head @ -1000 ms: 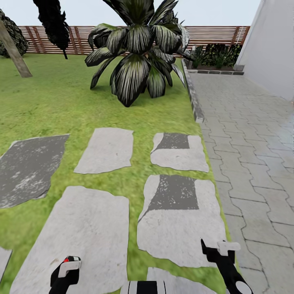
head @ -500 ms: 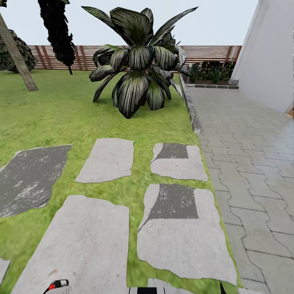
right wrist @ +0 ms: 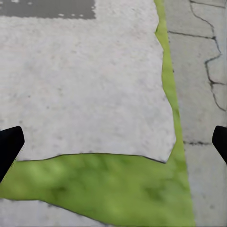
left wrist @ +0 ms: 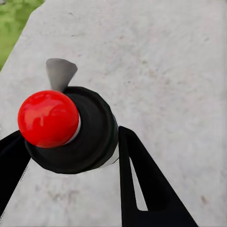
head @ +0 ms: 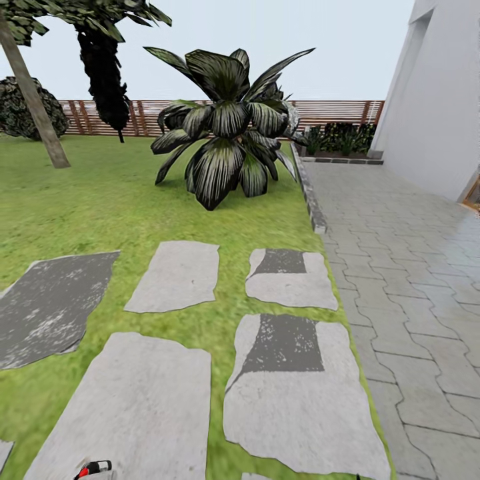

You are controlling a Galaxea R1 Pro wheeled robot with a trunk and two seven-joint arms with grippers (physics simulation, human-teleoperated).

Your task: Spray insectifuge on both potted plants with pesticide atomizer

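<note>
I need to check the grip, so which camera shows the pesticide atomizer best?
The left wrist view: the pesticide atomizer sits close up, red top toward the camera, between the left gripper fingers. The head view catches a sliver at its bottom edge.

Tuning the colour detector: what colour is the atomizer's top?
Bright glossy red, on the pesticide atomizer held in the left gripper. Clearest in the left wrist view.

The pesticide atomizer (left wrist: 71, 130) hides its own label under the red top. In the head view its body is cut off by the bottom edge. The right hand (right wrist: 113, 144) shows just 2 dark fingertips (right wrist: 9, 146) — the rest lies beyond both side edges.
</note>
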